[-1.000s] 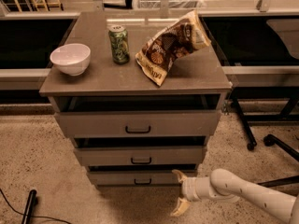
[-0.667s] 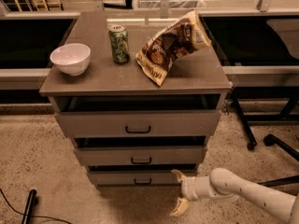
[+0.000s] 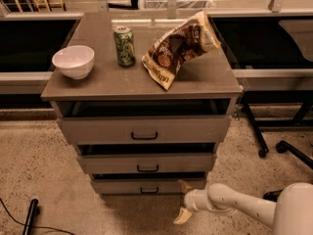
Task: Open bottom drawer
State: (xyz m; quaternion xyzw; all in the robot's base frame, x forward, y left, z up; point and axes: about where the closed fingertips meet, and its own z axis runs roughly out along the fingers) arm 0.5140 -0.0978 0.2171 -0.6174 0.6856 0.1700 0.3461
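Observation:
The bottom drawer (image 3: 146,186) is the lowest, slimmest grey-taupe front of the cabinet, with a small black bar handle (image 3: 149,190). A dark gap shows above it. My gripper (image 3: 182,200) is at the drawer's right end, just right of and slightly below the front, on a white arm reaching in from the lower right. Its two cream fingers are spread apart, one up by the drawer's right corner, one down toward the floor. It holds nothing and is well right of the handle.
Above are the mid-sized drawer (image 3: 146,163) and the tall top drawer (image 3: 144,129). On the cabinet top stand a white bowl (image 3: 73,61), a green can (image 3: 124,45) and a brown chip bag (image 3: 178,45). Black chair legs (image 3: 279,146) are at right; a black object (image 3: 30,217) lies at lower left.

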